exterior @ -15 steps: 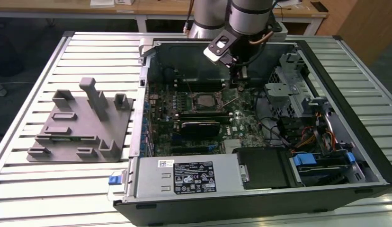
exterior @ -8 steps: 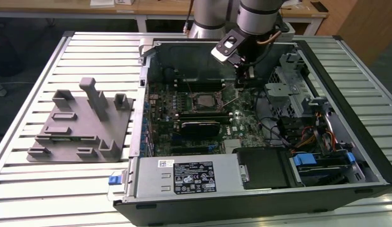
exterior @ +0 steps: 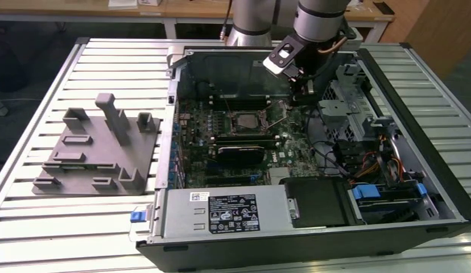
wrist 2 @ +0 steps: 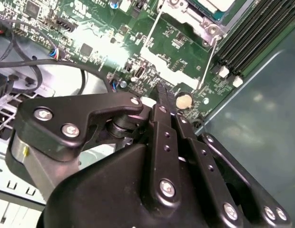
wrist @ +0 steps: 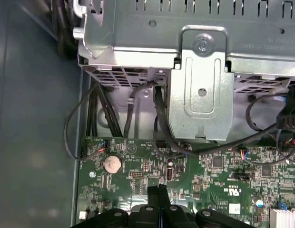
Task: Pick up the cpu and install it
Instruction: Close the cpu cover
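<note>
On the slatted table [exterior: 69, 227], the open case [exterior: 296, 251] shows the cpu [exterior: 248, 120] apparently seated on the motherboard [exterior: 296, 152], while the empty gripper [wrist 2: 162, 92], jaws pressed together, hovers just beside it to the exterior view's right; latching looks not yet done.

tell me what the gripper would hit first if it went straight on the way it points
Most likely the green motherboard, right beside the coin cell battery. The gripper, jaws closed together, points down at the board with nothing visible in between. How close the tips are is hard to judge.

Matt metal fingers [wrist 2: 164, 102], glossy circuit board [wrist 2: 97, 26], matt plastic fixture [exterior: 91, 153].
</note>
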`<action>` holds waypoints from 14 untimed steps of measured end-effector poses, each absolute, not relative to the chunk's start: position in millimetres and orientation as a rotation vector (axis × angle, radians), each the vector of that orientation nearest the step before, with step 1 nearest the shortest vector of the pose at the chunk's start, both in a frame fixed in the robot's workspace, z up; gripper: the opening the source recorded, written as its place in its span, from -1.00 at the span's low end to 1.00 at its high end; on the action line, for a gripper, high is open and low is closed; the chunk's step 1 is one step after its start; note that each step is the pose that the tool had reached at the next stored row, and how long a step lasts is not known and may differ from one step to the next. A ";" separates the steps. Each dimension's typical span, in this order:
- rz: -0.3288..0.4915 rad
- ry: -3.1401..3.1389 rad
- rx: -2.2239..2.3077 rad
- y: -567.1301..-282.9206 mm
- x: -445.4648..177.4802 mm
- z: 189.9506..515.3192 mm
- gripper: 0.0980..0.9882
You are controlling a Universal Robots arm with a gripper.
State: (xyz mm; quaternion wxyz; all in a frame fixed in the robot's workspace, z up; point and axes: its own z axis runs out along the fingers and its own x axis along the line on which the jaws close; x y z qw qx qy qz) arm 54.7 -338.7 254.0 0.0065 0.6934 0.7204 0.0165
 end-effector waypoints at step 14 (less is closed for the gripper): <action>0.041 2.259 2.175 -338.8 57.0 233.5 -0.98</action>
